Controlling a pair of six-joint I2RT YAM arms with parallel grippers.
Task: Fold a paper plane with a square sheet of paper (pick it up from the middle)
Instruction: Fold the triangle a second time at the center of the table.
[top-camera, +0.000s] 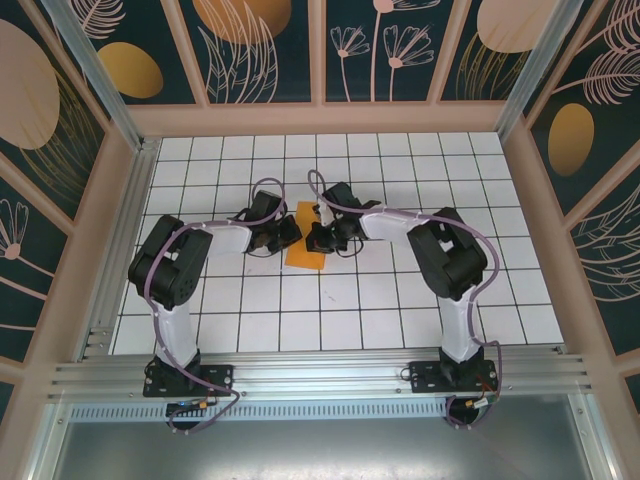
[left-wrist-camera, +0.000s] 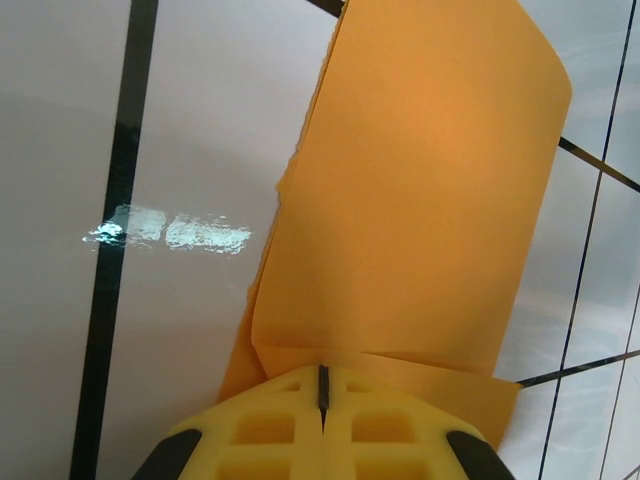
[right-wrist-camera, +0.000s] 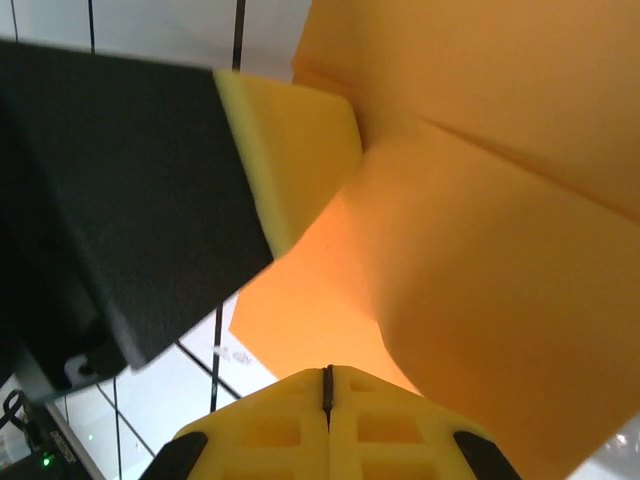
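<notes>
while the folded square sheet of paper (top-camera: 306, 250) is seen lying near the middle of the white tiled table (top-camera: 400, 300), it is flanked by both arms. the left gripper (left-wrist-camera: 322, 380) is clenched, its pads pressed together at the paper's left edge. the right gripper (right-wrist-camera: 327, 382) is likewise clenched, set against the sheet from the right.

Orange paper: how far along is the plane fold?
Done: the orange paper is folded into a narrower layered shape with visible creases. In hand: left gripper and right gripper, jaws shut, pinch it from opposite sides. Left: no pointed nose or wings visible yet, so most folds seem to remain.
</notes>
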